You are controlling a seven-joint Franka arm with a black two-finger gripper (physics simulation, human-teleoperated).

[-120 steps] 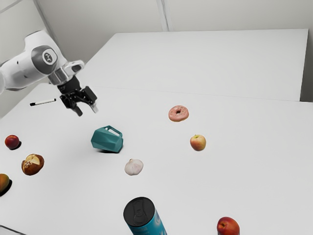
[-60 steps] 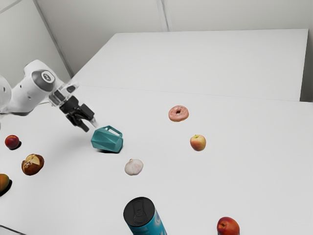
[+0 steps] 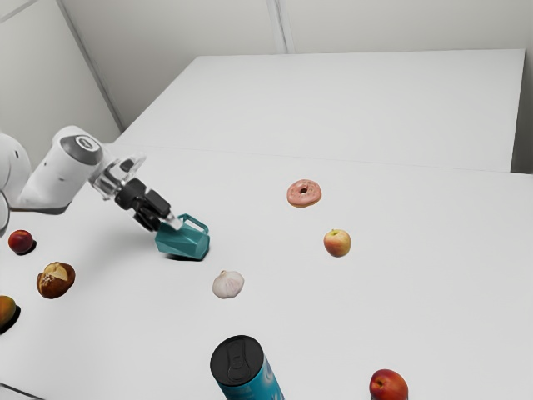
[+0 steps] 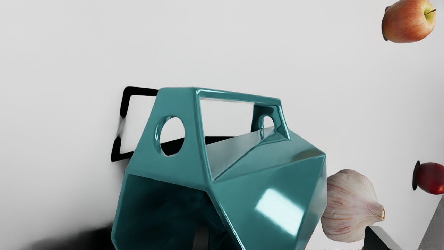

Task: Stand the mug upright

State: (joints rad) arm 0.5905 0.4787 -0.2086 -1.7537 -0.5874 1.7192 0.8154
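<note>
The teal faceted mug (image 3: 182, 241) lies on its side on the table, its handle raised on the side away from the table. My gripper (image 3: 165, 224) is at the mug's end nearest the arm, fingertips close to its rim. Seen from the wrist, the gripper (image 4: 289, 239) is open: one finger (image 4: 201, 239) shows in front of or inside the dark mouth of the mug (image 4: 263, 180), the other finger (image 4: 378, 239) lies beyond the mug's outer wall. Whether either finger touches the mug cannot be told.
Garlic (image 3: 228, 284) lies near the mug. Further off are a donut (image 3: 304, 193), a yellow-red apple (image 3: 337, 242), a blue can (image 3: 245, 370) and a red fruit (image 3: 389, 385). At the exterior view's left are a bread roll (image 3: 56, 280), another red fruit (image 3: 21, 242) and a mango-like fruit (image 3: 7, 311).
My gripper has come down and toward the exterior view's right, from above the table to the mug. The mug and the other things have kept their places.
</note>
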